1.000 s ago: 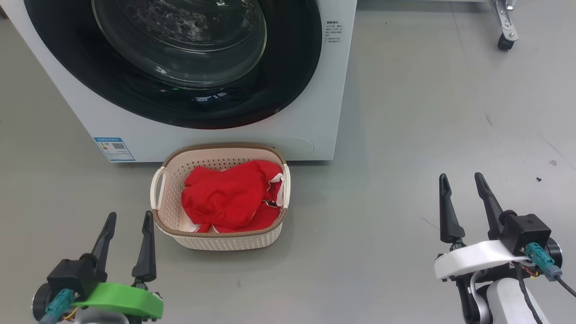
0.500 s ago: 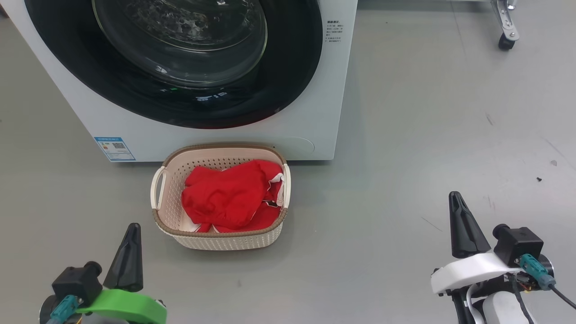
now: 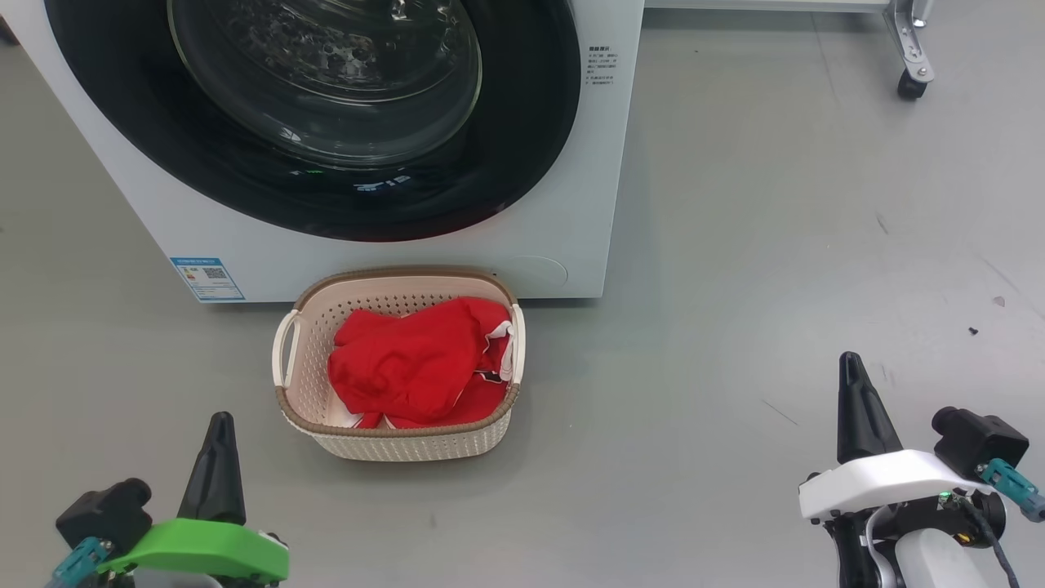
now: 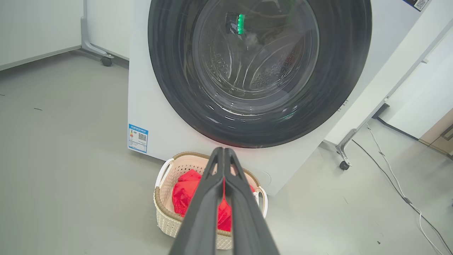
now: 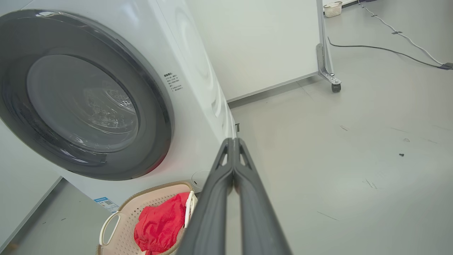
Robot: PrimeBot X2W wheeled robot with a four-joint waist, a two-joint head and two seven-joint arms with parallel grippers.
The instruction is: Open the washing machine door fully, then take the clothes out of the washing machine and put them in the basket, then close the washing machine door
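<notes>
Now | left gripper (image 3: 219,425) and right gripper (image 3: 852,367) clenched on nothing, well clear of everything | clothes (image 3: 408,371) heaped in basket (image 3: 408,441) just before washing machine (image 3: 571,245) | washing machine door (image 3: 522,147) shut flush — risk: latch perhaps not caught, door drifting open.

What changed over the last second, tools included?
Both tools closed on nothing: the left tool and right tool went from spread fingers to shut, and both drew back toward the head view's bottom edge. Unchanged: washing machine door shut, red clothes in the basket, which sits in front of the washing machine.
</notes>
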